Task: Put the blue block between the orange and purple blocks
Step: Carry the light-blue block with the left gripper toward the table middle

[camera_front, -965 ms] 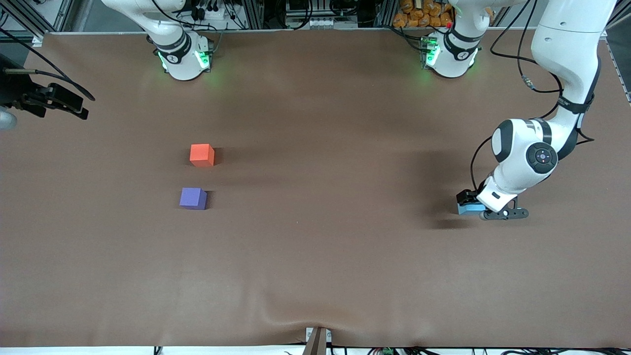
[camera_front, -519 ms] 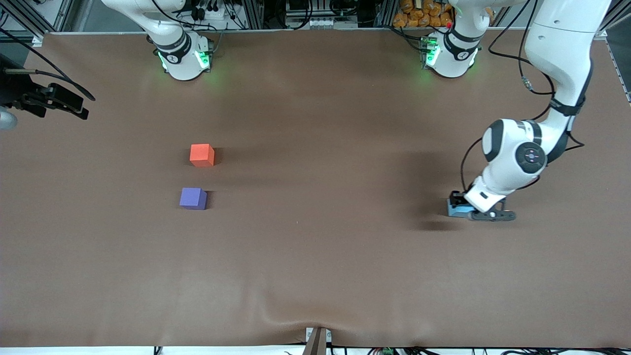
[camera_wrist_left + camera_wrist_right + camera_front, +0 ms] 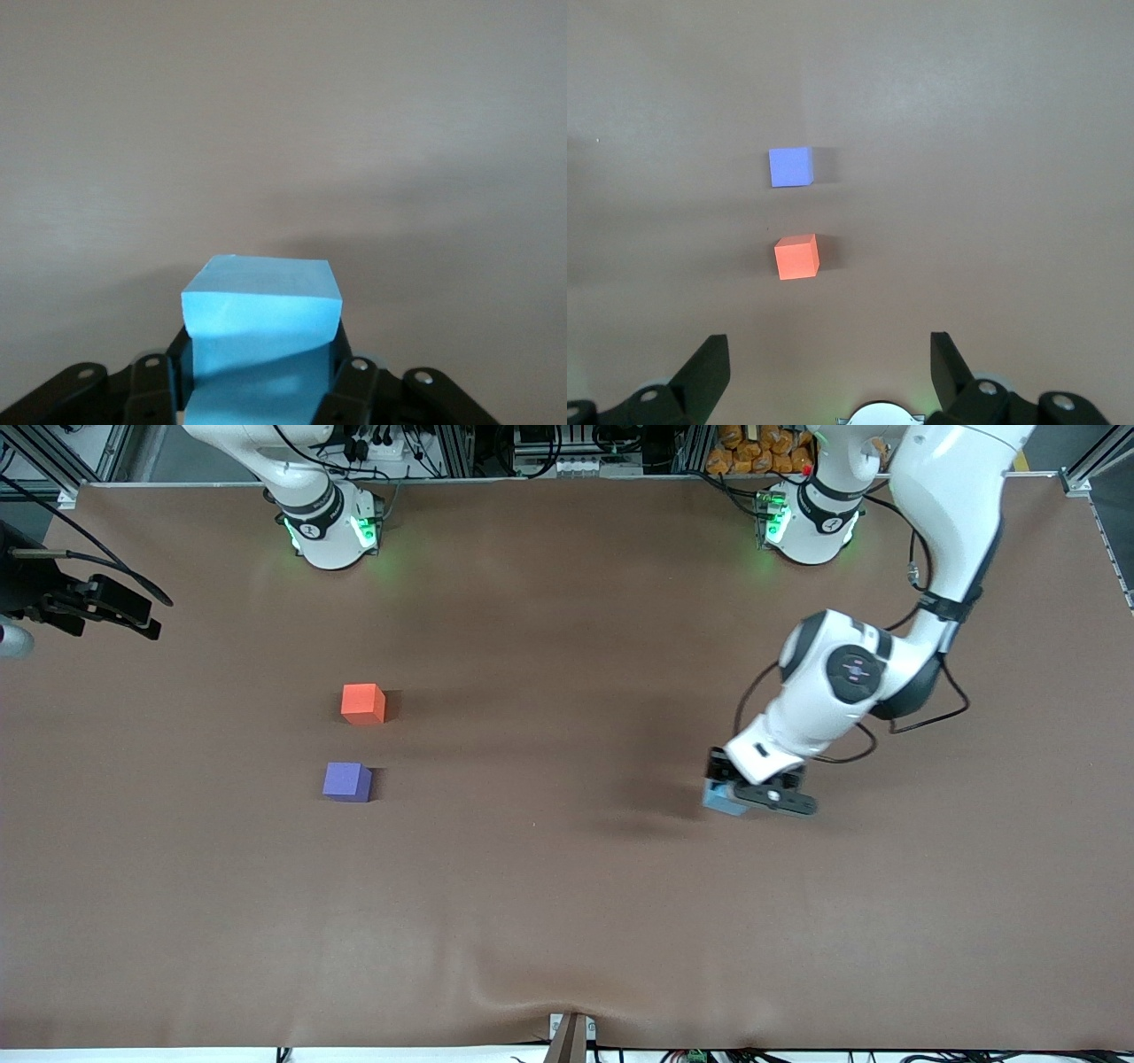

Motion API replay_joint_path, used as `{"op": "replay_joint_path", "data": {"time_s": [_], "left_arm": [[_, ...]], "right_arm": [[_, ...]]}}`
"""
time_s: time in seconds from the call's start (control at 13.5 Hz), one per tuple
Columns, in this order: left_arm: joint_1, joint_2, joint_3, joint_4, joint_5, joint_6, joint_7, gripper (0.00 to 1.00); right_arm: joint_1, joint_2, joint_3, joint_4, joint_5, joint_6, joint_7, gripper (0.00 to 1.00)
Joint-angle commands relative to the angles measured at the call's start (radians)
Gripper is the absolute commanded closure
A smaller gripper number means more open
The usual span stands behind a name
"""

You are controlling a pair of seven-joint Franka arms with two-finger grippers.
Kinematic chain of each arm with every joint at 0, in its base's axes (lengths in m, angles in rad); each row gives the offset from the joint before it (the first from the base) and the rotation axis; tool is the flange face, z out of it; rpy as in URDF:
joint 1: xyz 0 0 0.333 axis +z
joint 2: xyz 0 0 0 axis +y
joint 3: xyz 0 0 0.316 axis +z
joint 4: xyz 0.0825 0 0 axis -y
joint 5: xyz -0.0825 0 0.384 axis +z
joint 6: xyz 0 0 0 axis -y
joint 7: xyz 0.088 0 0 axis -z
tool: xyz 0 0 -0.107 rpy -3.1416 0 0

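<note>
1. Left gripper (image 3: 749, 795): clamped on the blue block (image 3: 722, 799). Left wrist view shows the block (image 3: 262, 332) seated between both fingers (image 3: 354, 381), top face level, lower part in shadow.
2. Blue block position: carried in the air over bare tabletop, toward the left arm's end of the table (image 3: 567, 921). Its shadow lies on the brown surface to the left of it in the front view. Well apart from the other two blocks.
3. Left arm: reaches down from its base, wrist bent, gripper pointing at the table surface.
4. Orange block (image 3: 362, 703): rests flat on the table, toward the right arm's end. Also seen in the right wrist view (image 3: 796, 257).
5. Purple block (image 3: 346, 781): rests flat on the table, nearer to the front camera than the orange block, near it but not touching (a gap of bare table separates the pair). Also seen in the right wrist view (image 3: 789, 166).
6. Right gripper (image 3: 830, 367): jaws spread wide, nothing between them. It is up in the air over the table's edge at the right arm's end; its wrist view looks down on the orange and purple blocks. Right arm waits.
7. Table: brown covering, slight wrinkle at the edge nearest the front camera.
</note>
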Motion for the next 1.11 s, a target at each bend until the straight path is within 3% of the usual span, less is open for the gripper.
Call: {"op": "replay_joint_path", "data": {"time_s": [0.0,0.52,0.74,0.82,0.89,0.96,1.04], "left_arm": [[-0.136,0.095,0.008,0.167,0.007,-0.088,-0.125,1.0],[-0.4,0.368,0.029,0.448,0.01,-0.093,-0.224,1.0],[-0.596,0.43,0.182,0.517,0.003,-0.091,-0.339,1.0],[-0.642,0.437,0.227,0.522,0.0,-0.091,-0.366,0.9],[-0.659,0.434,0.238,0.522,0.0,-0.091,-0.394,0.38],[-0.659,0.425,0.238,0.519,0.001,-0.094,-0.408,0.0],[-0.659,0.411,0.238,0.521,0.001,-0.107,-0.411,0.0]], "right_arm": [[0.009,-0.021,-0.004,-0.017,0.012,-0.004,0.006,0.0],[0.02,-0.021,-0.006,-0.02,0.012,-0.005,0.006,0.0],[0.02,-0.021,-0.006,-0.02,0.01,-0.008,0.006,0.0],[0.02,-0.021,-0.006,-0.02,0.012,-0.007,0.006,0.0],[0.02,-0.021,-0.006,-0.019,0.012,-0.007,0.006,0.0],[0.02,-0.021,-0.006,-0.02,0.01,-0.007,0.006,0.0],[0.02,-0.021,-0.004,-0.019,0.012,-0.007,0.006,0.0]]}}
